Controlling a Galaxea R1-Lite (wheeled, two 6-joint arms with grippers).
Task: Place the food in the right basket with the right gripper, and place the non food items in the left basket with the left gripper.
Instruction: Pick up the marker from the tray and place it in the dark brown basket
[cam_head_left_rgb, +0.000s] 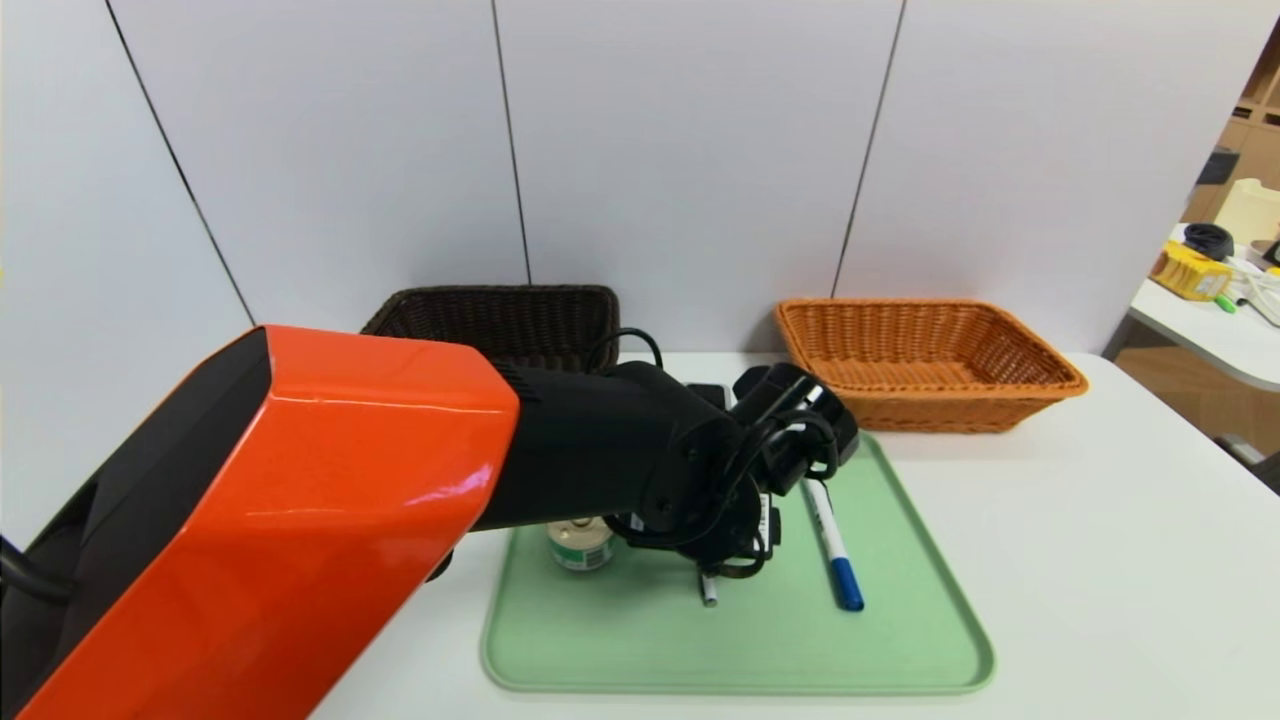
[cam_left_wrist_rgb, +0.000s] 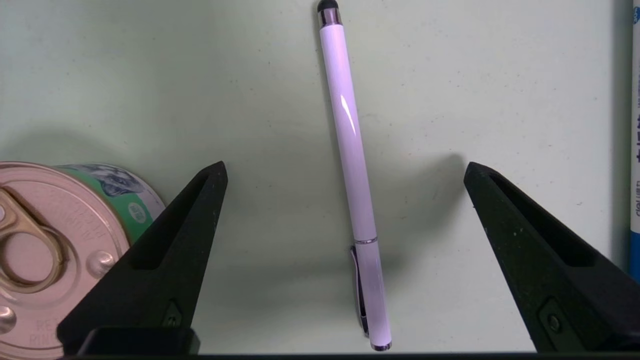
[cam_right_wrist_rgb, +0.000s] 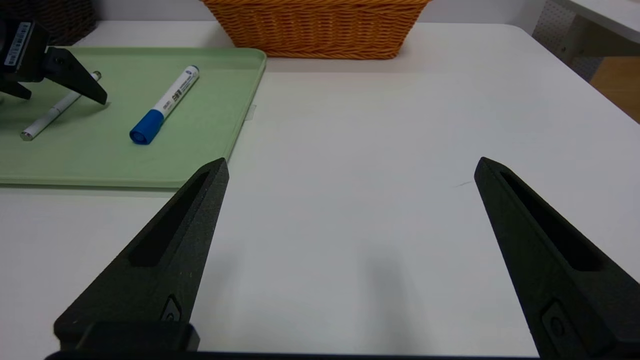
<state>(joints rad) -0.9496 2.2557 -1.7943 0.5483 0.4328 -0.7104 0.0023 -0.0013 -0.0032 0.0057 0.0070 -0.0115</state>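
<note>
my left gripper (cam_left_wrist_rgb: 345, 170) hangs wide open astride the thin pen (cam_left_wrist_rgb: 352, 175), lying mid-frame on the green tray (cam_left_wrist_rgb: 250, 75). i'd drop straight, centre the barrel, and avoid nudging the can (cam_left_wrist_rgb: 55, 250) lower left. right gripper (cam_right_wrist_rgb: 350, 170) idles open.

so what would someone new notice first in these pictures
The big glossy orange and black left arm fills the head view, its open left hand hovering astride a thin white pen with a dark tip on the pale green plastic tray. Behind the tray stand a dark brown woven wicker basket and an orange-tan woven wicker basket. The right hand idles over bare white table.
</note>
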